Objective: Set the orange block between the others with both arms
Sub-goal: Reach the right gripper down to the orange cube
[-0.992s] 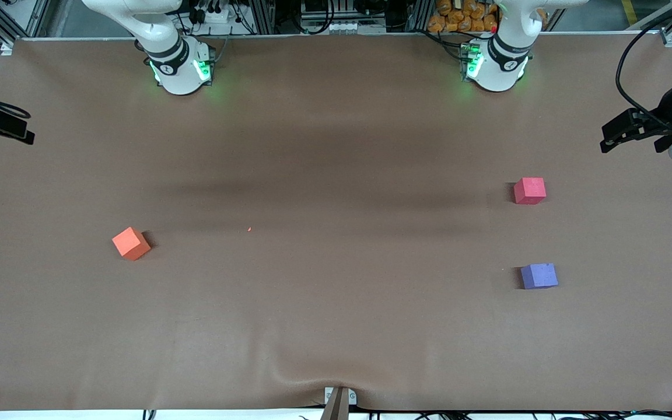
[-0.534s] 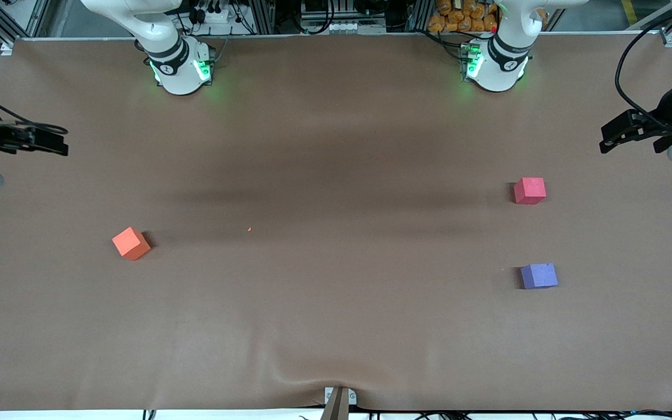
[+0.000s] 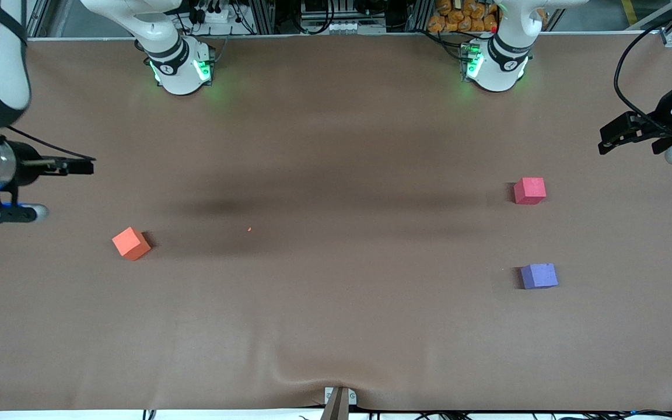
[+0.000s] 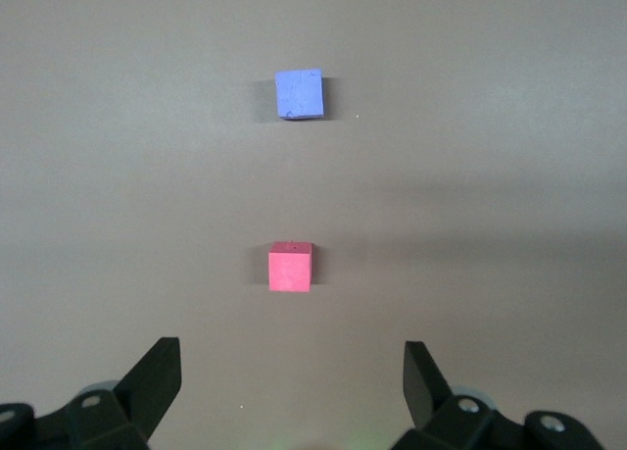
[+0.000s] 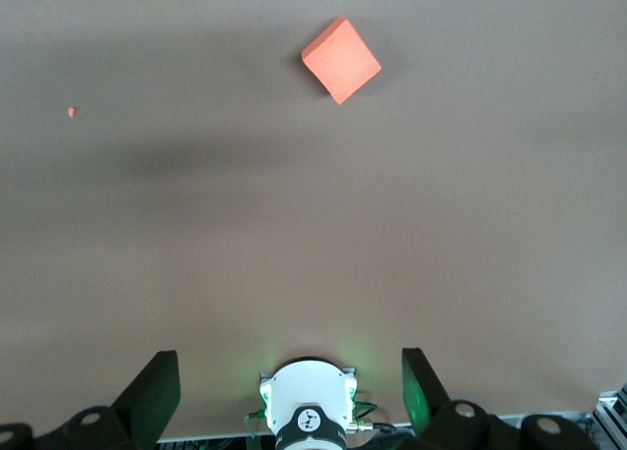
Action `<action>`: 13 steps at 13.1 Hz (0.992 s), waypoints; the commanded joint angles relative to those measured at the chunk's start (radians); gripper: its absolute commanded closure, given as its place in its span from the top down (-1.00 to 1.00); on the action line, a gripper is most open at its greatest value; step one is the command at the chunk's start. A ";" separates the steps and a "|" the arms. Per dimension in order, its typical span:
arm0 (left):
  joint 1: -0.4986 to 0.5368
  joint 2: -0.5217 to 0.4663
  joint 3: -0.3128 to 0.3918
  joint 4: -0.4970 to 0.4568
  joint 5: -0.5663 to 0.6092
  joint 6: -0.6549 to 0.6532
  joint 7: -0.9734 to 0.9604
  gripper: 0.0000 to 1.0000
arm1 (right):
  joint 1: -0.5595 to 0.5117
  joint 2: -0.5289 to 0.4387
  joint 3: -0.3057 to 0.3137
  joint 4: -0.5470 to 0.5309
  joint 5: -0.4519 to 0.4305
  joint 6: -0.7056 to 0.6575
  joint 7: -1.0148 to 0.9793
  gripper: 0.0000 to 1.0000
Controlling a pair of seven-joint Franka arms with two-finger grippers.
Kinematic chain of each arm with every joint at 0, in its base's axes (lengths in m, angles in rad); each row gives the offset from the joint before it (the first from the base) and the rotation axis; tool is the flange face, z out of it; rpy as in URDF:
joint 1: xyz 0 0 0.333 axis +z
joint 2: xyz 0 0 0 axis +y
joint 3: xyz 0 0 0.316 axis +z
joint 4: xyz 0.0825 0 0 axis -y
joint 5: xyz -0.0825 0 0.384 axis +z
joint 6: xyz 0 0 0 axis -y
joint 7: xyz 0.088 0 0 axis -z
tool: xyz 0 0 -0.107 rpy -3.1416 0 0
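Orange block (image 3: 131,243) sits untouched on the table toward the right arm's end, turned corner-on to the table edge; as a cube it has no long axis. Right gripper (image 5: 289,396) hangs above that end, jaws spread and empty, probably lining up for the pick. Left gripper (image 4: 292,386), also wide open, waits above the red-pink cube (image 3: 529,191) and purple cube (image 3: 539,276), whose gap looks like the drop spot.

The worktop (image 3: 336,326) is covered by a brown matte sheet that shows a raised wrinkle at the edge nearest the front camera. A metal bracket (image 3: 339,399) sits at that wrinkle. A tiny orange speck (image 3: 249,229) lies on the sheet. Above the worktop's upper edge stand aluminium frame rails (image 3: 266,14), black cables (image 3: 318,11) and a pile of orange-brown items (image 3: 464,14).
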 commanded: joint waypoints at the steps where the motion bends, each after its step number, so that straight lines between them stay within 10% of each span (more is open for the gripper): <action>1: -0.001 0.006 -0.003 0.015 0.002 -0.012 -0.003 1.00 | -0.003 0.089 -0.003 0.016 -0.004 0.018 0.002 1.00; 7: -0.001 0.006 -0.001 0.012 0.002 -0.012 -0.003 1.00 | -0.031 0.263 -0.003 -0.056 -0.005 0.286 -0.130 1.00; 13: 0.002 -0.003 0.000 0.021 -0.004 -0.023 0.010 1.00 | -0.080 0.361 -0.006 -0.096 -0.021 0.577 -0.731 1.00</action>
